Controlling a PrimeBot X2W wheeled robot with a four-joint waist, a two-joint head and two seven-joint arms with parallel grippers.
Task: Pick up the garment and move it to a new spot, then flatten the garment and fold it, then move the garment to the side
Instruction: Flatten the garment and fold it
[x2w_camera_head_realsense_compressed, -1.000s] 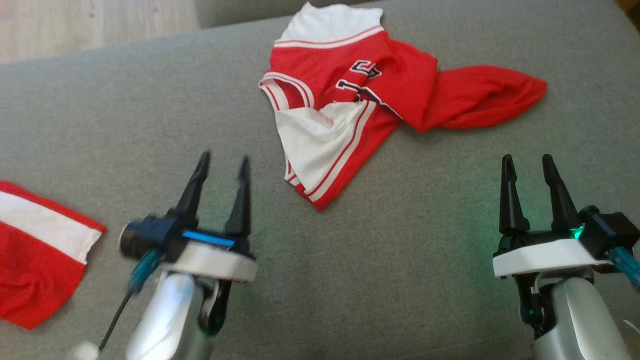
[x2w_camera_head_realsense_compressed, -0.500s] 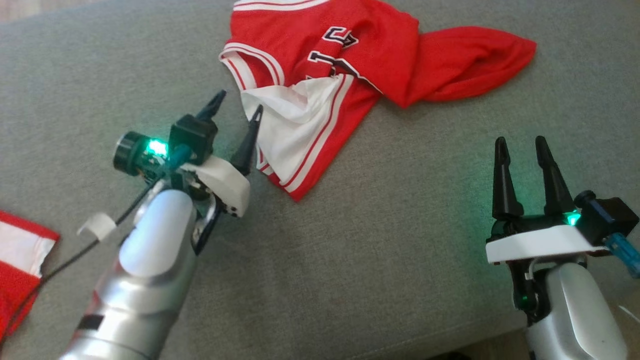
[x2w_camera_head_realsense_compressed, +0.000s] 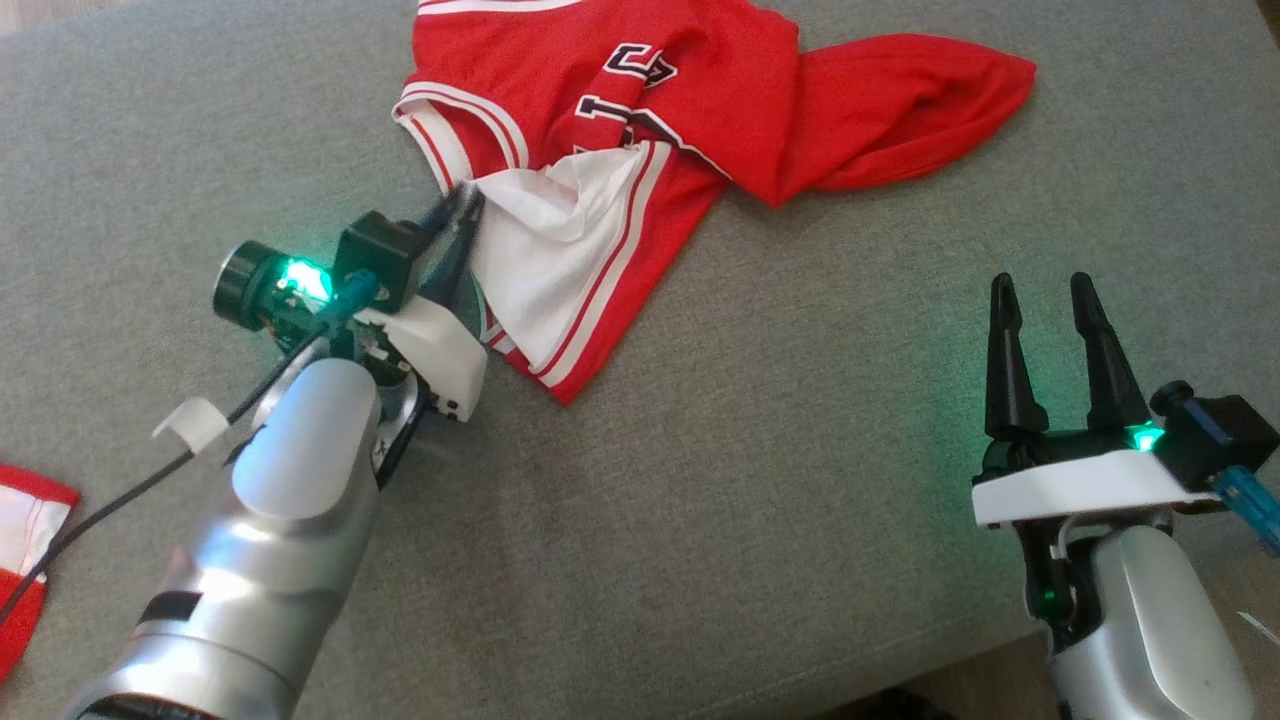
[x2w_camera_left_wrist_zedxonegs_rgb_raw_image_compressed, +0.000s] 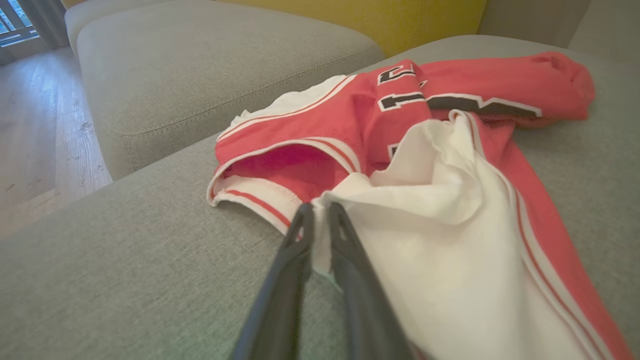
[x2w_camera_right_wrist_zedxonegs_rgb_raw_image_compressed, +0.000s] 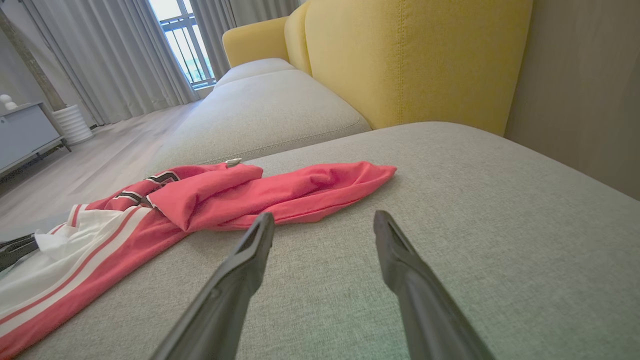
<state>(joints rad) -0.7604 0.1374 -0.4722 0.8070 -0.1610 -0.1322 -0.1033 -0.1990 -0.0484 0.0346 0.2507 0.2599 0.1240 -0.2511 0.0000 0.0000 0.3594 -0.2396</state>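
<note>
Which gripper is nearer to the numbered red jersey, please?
Left. The left gripper is pinching the white edge of the jersey; the right gripper stands open over the cushion, apart from it.

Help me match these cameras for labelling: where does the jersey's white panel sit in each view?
Head view: white panel, upper centre, at the left gripper tips.
Left wrist view: centre-right, pinched between the fingers.
Right wrist view: lower left edge.
Shared landmark: the bunched red end.
</note>
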